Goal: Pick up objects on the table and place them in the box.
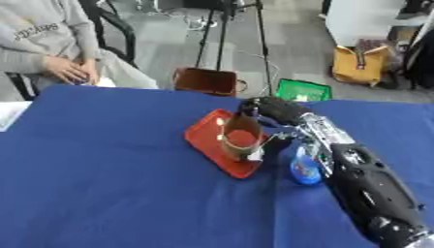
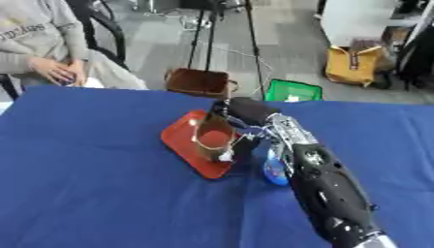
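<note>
A flat red tray [image 1: 203, 140] lies near the middle of the blue table [image 1: 101, 174]. Over its right half stands a brown, see-through cup-like container [image 1: 241, 138], tilted slightly, with the tray's red showing through it. My right hand [image 1: 273, 112] reaches in from the lower right and has its fingers and thumb curled round this container from behind and from the right. A small blue object [image 1: 305, 169] lies on the cloth just right of the tray, beside my right forearm. My left hand shows in neither view.
Past the table's far edge, a brown box [image 1: 206, 81], a green crate [image 1: 302, 90] and a yellow bag [image 1: 359, 65] sit on the floor beside tripod legs. A person sits at the far left corner. Something white [image 1: 8, 115] lies at the table's left edge.
</note>
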